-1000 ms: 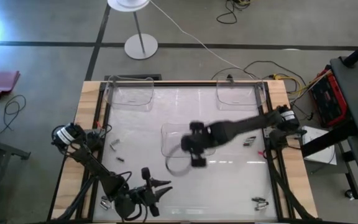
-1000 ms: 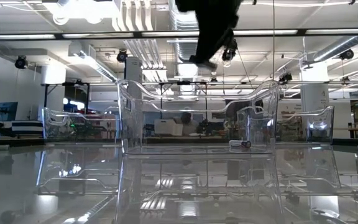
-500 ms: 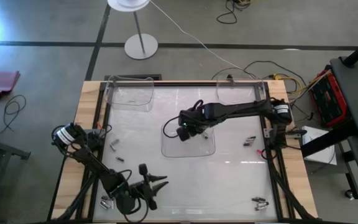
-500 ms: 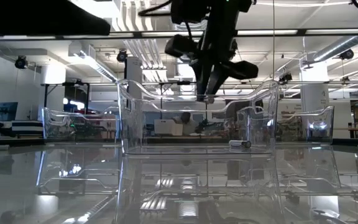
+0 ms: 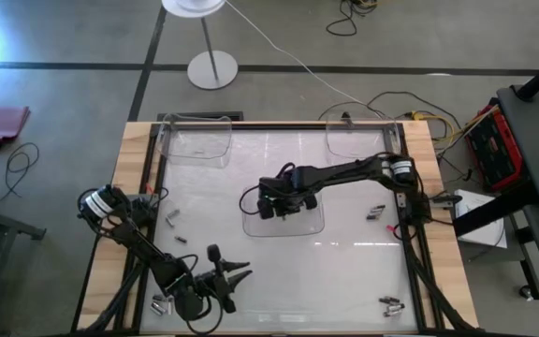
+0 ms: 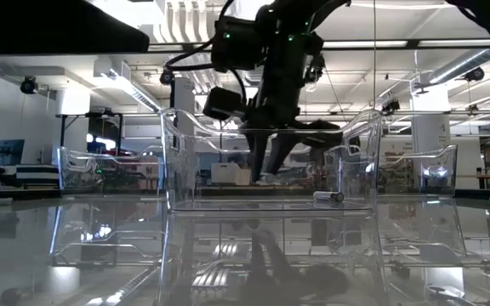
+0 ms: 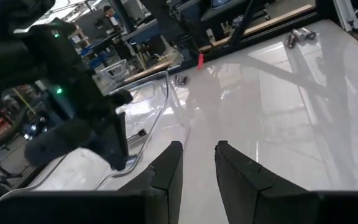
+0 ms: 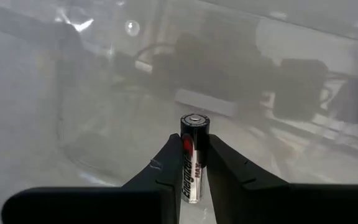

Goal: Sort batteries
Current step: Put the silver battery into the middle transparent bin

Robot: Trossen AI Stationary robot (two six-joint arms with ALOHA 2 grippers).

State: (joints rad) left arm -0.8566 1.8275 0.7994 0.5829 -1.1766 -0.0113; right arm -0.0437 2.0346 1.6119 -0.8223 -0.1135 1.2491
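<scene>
Right tool [image 8: 191, 163] grips one battery [image 8: 194, 155] between its two dark fingers, the cell standing lengthwise with its capped end poking clear of the tips. Seen from above, that tool [image 5: 271, 205] hangs over the centre tray [image 5: 314, 223], a clear plastic tub in the middle of the bench [image 5: 344, 271], and the level camera shows its tip [image 6: 262, 174] dipped below the tray's rim. One battery [image 6: 328, 197] already lies on the tray floor to the right.

More batteries lie loose on the bench: a pair [image 5: 374, 212] right of the tray, another pair [image 5: 391, 302] at the near right corner, two [image 5: 171, 218] near the left edge and a cluster [image 5: 161, 303] at the near left. Two further clear trays [image 5: 196, 140] sit along the far edge, left and right.

Left tool [image 5: 234, 279] waits low at the near left, its fingers slightly parted and holding nothing.

Judged from this, the step in hand is the drop into the centre tray. Doing it well likely means getting the cell close to the tray floor before letting go, so it does not bounce or roll out, then parting the fingers fully and lifting straight up clear of the thin wall, which would tip easily if clipped.
</scene>
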